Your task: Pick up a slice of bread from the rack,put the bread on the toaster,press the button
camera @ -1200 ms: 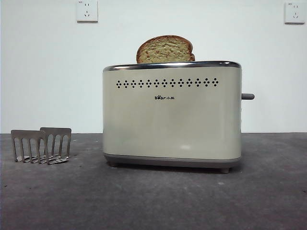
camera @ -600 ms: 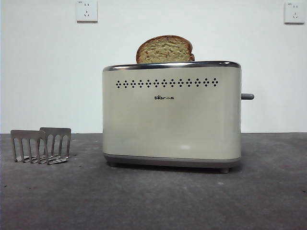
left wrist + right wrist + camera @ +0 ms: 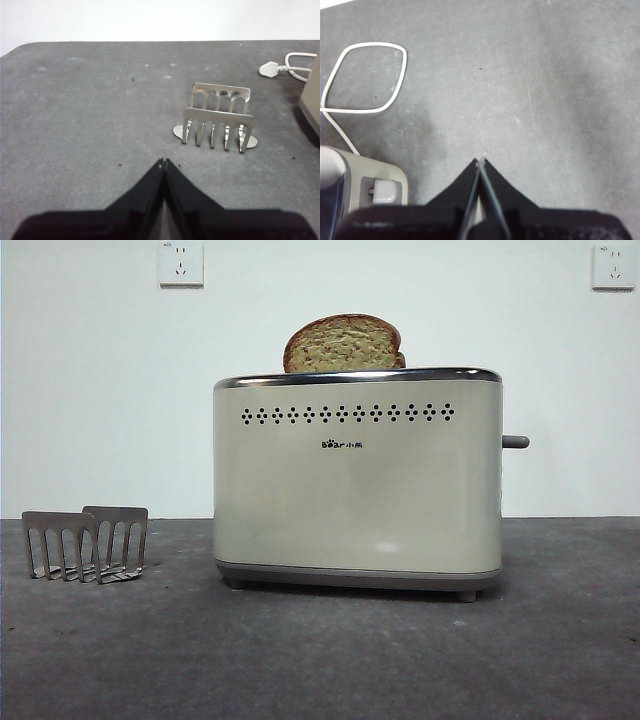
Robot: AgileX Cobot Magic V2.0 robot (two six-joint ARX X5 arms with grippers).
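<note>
Both black grippers, left (image 3: 163,161) and right (image 3: 481,161), show only in wrist views, jaws closed, empty. Front view alone shows the brown wholegrain bread slice (image 3: 344,344) in the cream toaster (image 3: 358,480); grey metal rack (image 3: 219,124) empty.

One slice of bread (image 3: 344,343), one toaster (image 3: 358,480), one rack (image 3: 86,543)

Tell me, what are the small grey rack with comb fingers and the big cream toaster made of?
The small grey rack looks like thin bare metal: it glints. The big cream toaster has a smooth, slightly glossy cream shell, plastic or painted metal, with a shiny chrome-looking top rim.
</note>
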